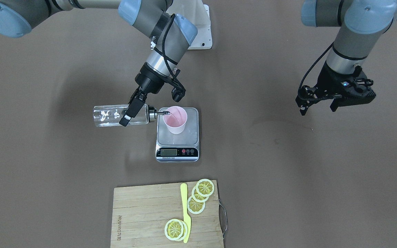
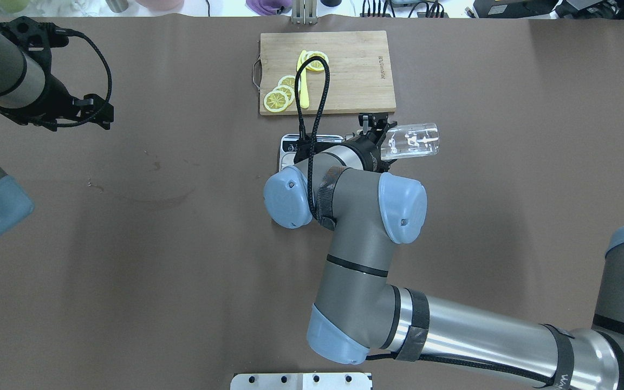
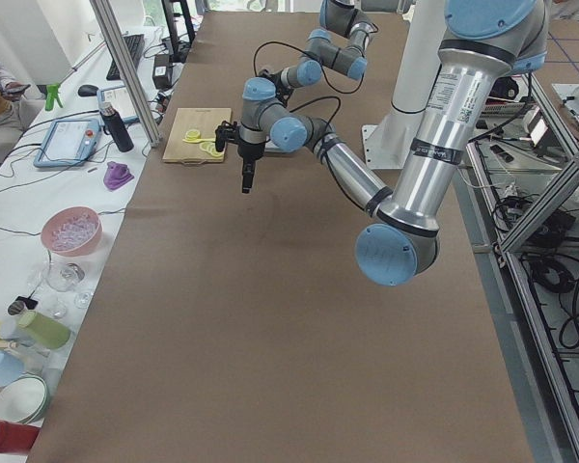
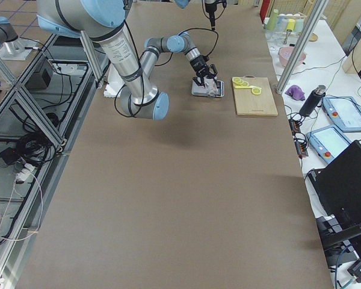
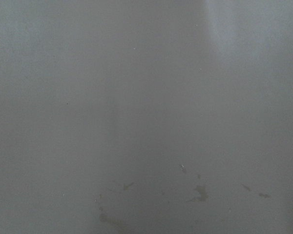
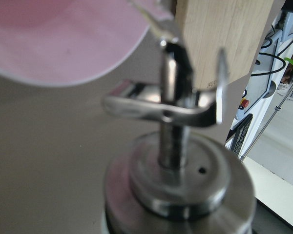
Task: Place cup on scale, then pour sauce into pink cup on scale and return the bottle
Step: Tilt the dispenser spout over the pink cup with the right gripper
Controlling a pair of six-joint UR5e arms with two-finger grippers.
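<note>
Cup (image 1: 175,119) sits on the scale (image 1: 189,136), my right tool (image 1: 128,115) pinches the bottle (image 1: 107,116) tipped flat at the cup's 9 o'clock in the front view, spout over the rim, so pouring looks underway, bottle return not yet done, my left tool (image 1: 317,109) hangs spread and empty far off at 3 o'clock.

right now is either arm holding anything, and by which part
The right gripper holds the bottle by its glass body, near the neck end, tipped over the cup. The left gripper is open and empty.
</note>
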